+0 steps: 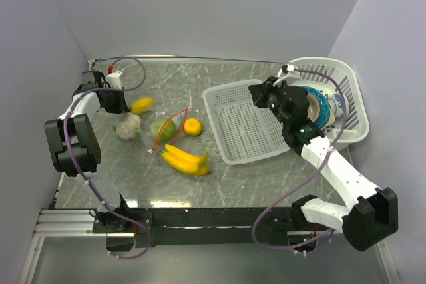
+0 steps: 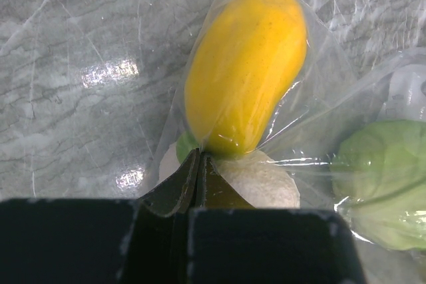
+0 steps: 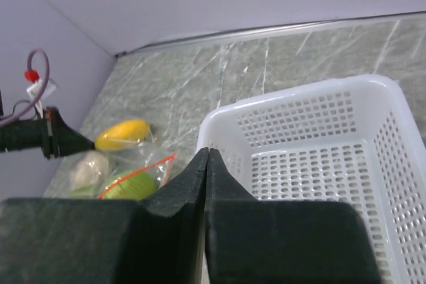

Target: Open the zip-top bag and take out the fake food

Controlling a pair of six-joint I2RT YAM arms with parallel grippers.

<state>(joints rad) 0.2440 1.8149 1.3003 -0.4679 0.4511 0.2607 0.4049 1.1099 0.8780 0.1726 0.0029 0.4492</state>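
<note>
The clear zip-top bag (image 1: 166, 131) lies at the left of the table, its orange-red zip strip (image 3: 136, 174) towards the middle. My left gripper (image 2: 200, 154) is shut on the bag's film at its far end, between the yellow oval fruit (image 2: 246, 64) and the white cauliflower (image 2: 259, 181), both under plastic. The green leafy ball (image 2: 386, 177) sits near the bag's mouth. The orange (image 1: 192, 126) and the banana bunch (image 1: 185, 159) lie on the table outside the bag. My right gripper (image 3: 208, 151) is shut and empty above the back part of the white slotted basket (image 3: 319, 157).
The white rectangular basket (image 1: 243, 124) stands right of the food. A round white basket (image 1: 351, 108) at the back right holds blue and tan bowls (image 1: 316, 104). Walls close in the left, back and right sides.
</note>
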